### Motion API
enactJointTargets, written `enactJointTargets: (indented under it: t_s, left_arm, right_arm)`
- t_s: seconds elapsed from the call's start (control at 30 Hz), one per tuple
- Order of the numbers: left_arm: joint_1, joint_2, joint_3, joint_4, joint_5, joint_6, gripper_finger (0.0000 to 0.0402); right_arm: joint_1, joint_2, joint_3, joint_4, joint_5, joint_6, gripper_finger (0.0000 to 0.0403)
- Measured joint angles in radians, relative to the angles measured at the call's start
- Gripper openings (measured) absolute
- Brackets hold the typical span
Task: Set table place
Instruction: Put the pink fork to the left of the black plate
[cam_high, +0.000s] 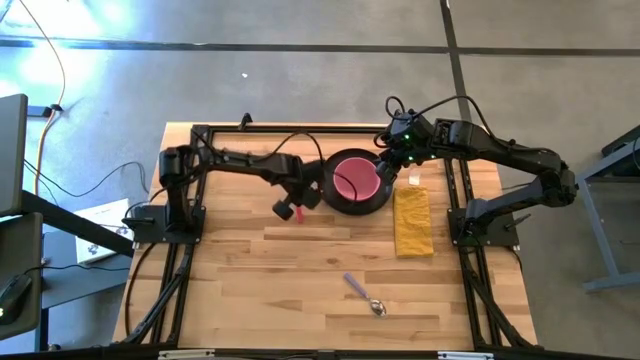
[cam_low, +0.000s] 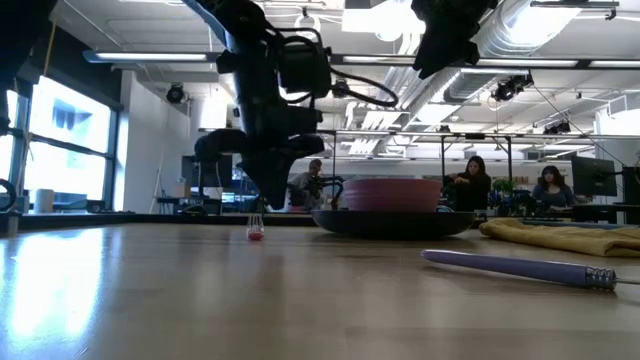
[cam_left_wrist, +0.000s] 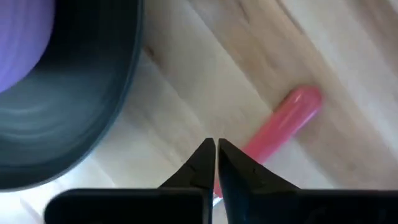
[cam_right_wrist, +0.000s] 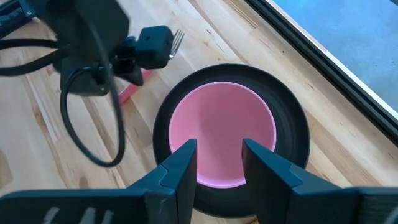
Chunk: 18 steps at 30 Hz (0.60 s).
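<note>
The dark round plate (cam_high: 380, 200) lies at the table's far middle with the pink bowl (cam_high: 354, 180) resting in it; both also show in the right wrist view (cam_right_wrist: 292, 130). My left gripper (cam_high: 296, 205) stands just left of the plate, shut on the pink-handled fork (cam_left_wrist: 287, 119). My right gripper (cam_right_wrist: 217, 163) is open and empty above the plate's far right rim. The folded yellow napkin (cam_high: 412, 221) lies flat to the right of the plate. The purple-handled spoon (cam_high: 364, 294) lies flat near the table's front. My left gripper pinches the fork between its two shut fingers, at the end of the pink handle (cam_left_wrist: 249, 155) toward the tines. The fingers point down and lie across the fork. The tines (cam_right_wrist: 177, 38) stick out past the fingers. The handle slants down to its free end (cam_low: 256, 234), at the tabletop.
Black rail frames (cam_high: 460, 200) run along the table's left and right sides under the arm bases. Bare wood (cam_high: 250, 280) spreads over the front left. People sit in the room beyond the far edge (cam_low: 470, 180).
</note>
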Motion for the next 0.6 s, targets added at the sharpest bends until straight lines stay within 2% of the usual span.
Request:
enactJointTargets:
  t_s: [0.07,0.23,0.4,0.6]
  left_arm:
    - [-0.023,0.000,-0.011,0.029,-0.012,-0.067,0.0013]
    - [-0.061,0.000,-0.048,0.049,-0.138,-0.188,0.0003]
    - [-0.056,0.000,-0.100,0.049,-0.140,-0.283,0.0001]
    - [-0.057,-0.002,-0.118,0.084,-0.154,-0.312,0.0000]
  right_arm:
    - [0.000,0.000,0.000,0.000,0.000,-0.008,0.0119]
    - [0.000,0.000,0.000,0.003,0.000,-0.020,0.0119]
    - [0.000,0.000,0.000,0.003,0.000,-0.029,0.0119]
    - [0.007,0.000,0.000,0.004,0.000,-0.049,0.0119]
